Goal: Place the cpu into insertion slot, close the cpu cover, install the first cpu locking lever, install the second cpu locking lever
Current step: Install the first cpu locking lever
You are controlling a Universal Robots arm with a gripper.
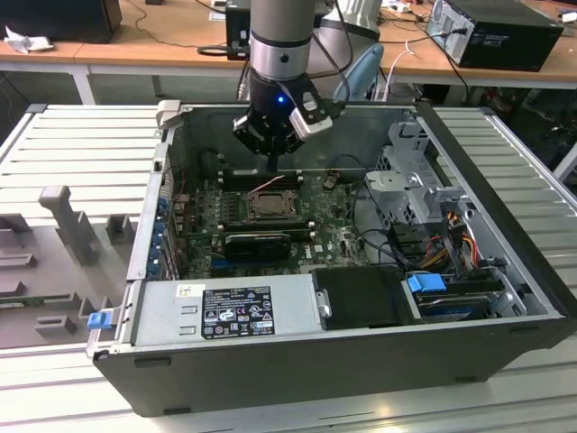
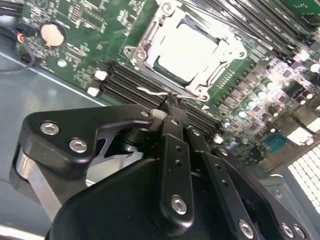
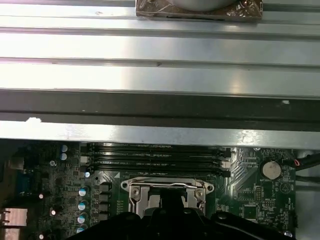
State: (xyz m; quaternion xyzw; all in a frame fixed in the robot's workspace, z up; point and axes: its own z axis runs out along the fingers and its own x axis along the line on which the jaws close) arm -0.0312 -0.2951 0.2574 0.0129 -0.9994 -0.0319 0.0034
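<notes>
Upper centre of exterior view: gripper (image 1: 273, 165) pinched closed, nothing held, just beside slot (image 1: 249, 208); cpu (image 2: 187, 50) seated, cover (image 2: 145, 39) flat around it.

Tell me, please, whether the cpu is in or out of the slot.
In: the cpu lies flat within the slot, framed by metal.

In the second wrist view the body of the gripper (image 2: 175, 102) covers the near part of the board (image 2: 90, 55), and glare washes the cpu (image 2: 187, 50) to plain white (its surface cannot be read). Whether its closed fingertips (image 2: 172, 111) pinch the wire lever (image 2: 150, 92) is unclear. In the first wrist view that body hides half the insertion slot (image 3: 167, 186). The exterior view cuts the arm (image 1: 279, 36) off.
</notes>
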